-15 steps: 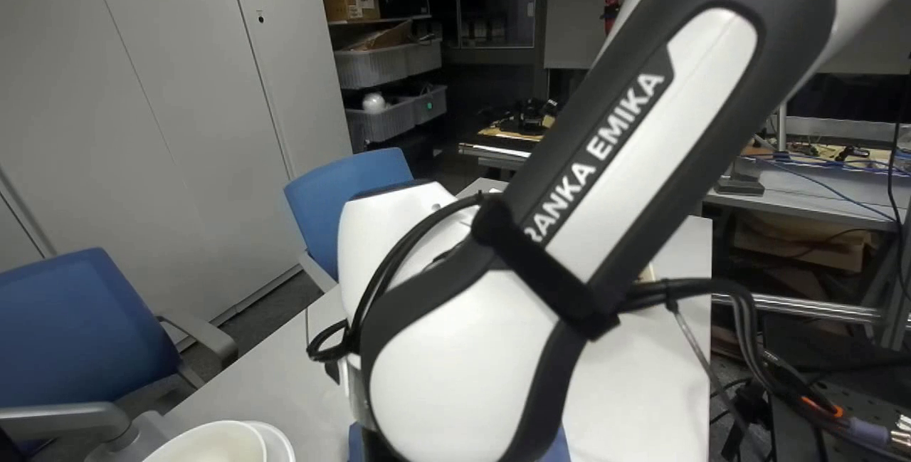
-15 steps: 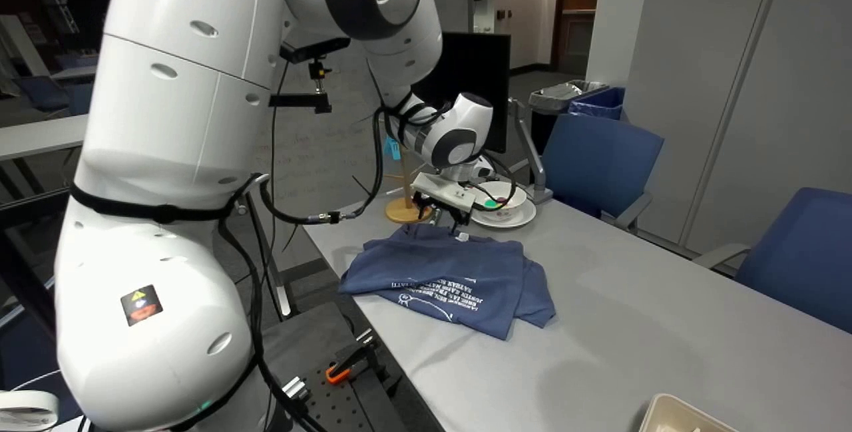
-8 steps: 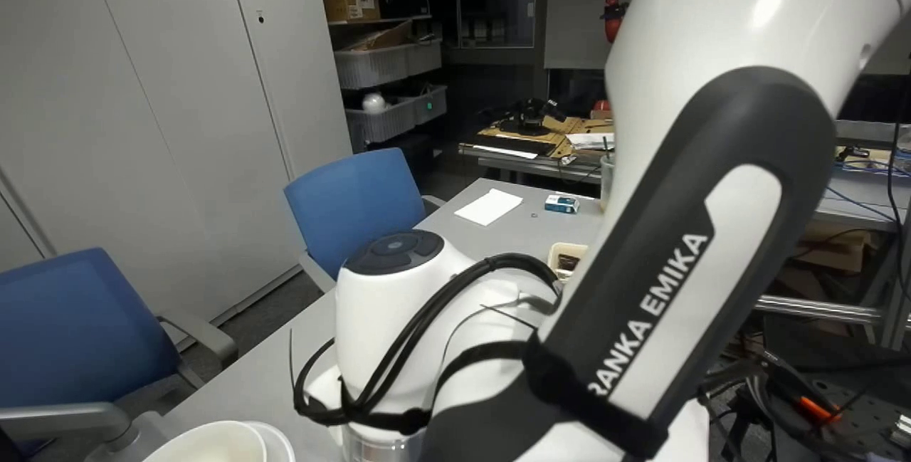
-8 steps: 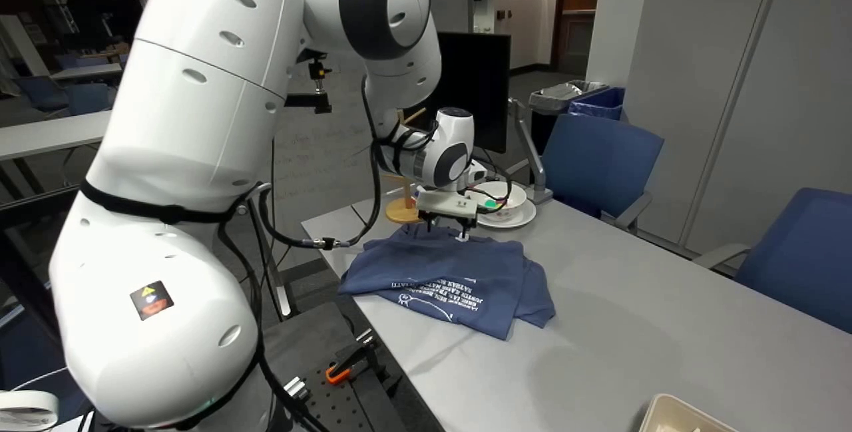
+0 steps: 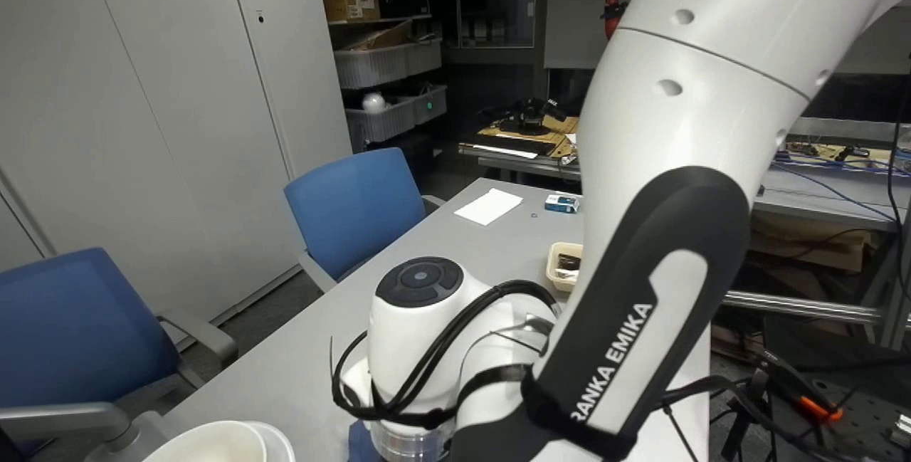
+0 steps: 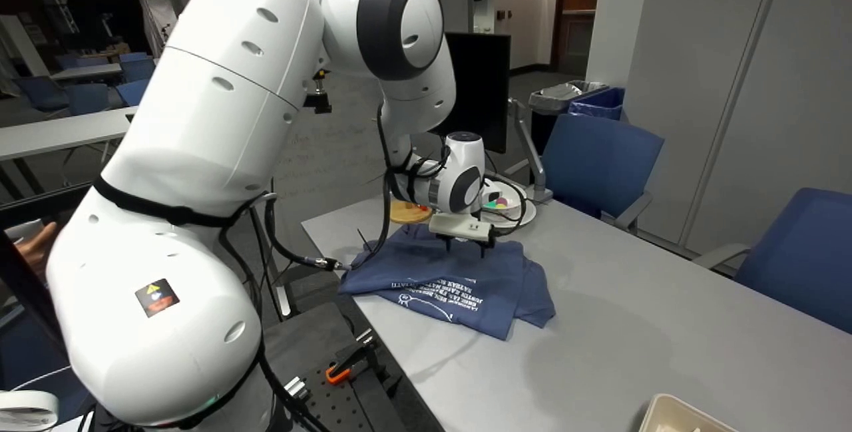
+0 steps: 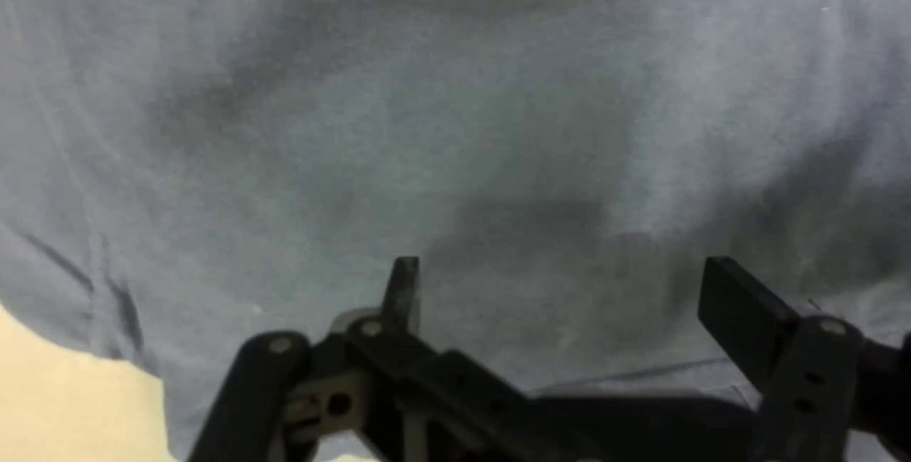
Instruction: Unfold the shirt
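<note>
This is an office-like robotics lab. A Franka Emika arm (image 6: 219, 99) arches over a pale surface (image 6: 632, 299) with blue office chairs (image 5: 356, 213) along one side; a monitor (image 6: 482, 89) and a written-on whiteboard (image 6: 336, 152) stand behind. In an exterior view, a cluttered workbench (image 5: 818, 195) and shelves (image 5: 402, 19) of plastic bins (image 5: 376, 67) line the background.

Your glossy white arm (image 6: 213, 112) has oval recesses (image 6: 223, 84) and black cables (image 6: 387, 206). In an exterior view, a yellow-triangle sticker (image 6: 157, 297) sits at eight o'clock. In an exterior view, white "RANKA EMIKA" letters (image 5: 617, 355) sit between four and five o'clock. Your black gripper (image 7: 562, 263) shows round screws (image 7: 371, 328).
</note>
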